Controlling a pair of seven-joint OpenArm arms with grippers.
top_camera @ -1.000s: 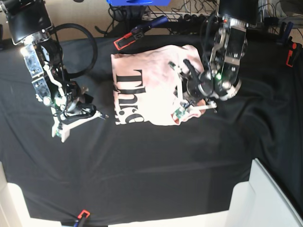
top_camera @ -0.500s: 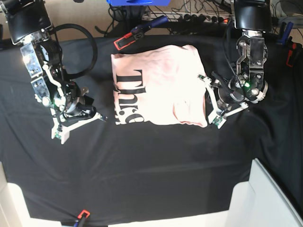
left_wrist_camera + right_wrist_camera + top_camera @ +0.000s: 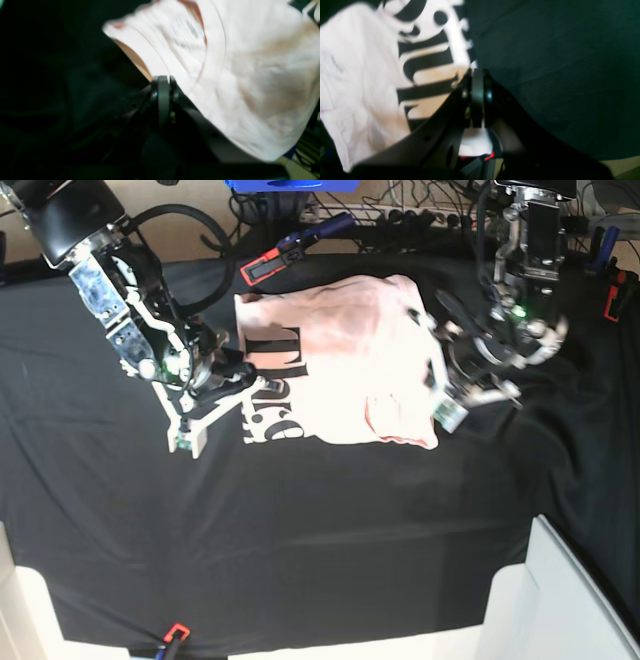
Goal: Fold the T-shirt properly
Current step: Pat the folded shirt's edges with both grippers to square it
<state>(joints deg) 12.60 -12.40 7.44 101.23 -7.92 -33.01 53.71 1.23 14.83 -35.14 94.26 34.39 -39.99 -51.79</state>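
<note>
Both end effectors clenched, seemingly grasping nothing, flanking the folded T-shirt [image 3: 340, 360]

large black gothic lettering on the T-shirt [image 3: 340, 360], partly covered and blurred, no word fully readable

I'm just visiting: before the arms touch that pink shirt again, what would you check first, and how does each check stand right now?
1. T-shirt folded into a compact rectangle on the black cloth: ok, though its near right corner bulges.
2. Left gripper shut, holding nothing: ok; it sits at the shirt's right edge.
3. Right gripper shut, empty: ok; it is by the lettered edge.
4. Lettering tucked out of sight: not ok, it shows along one side.
5. Layers underneath lying flat: cannot tell.
</note>
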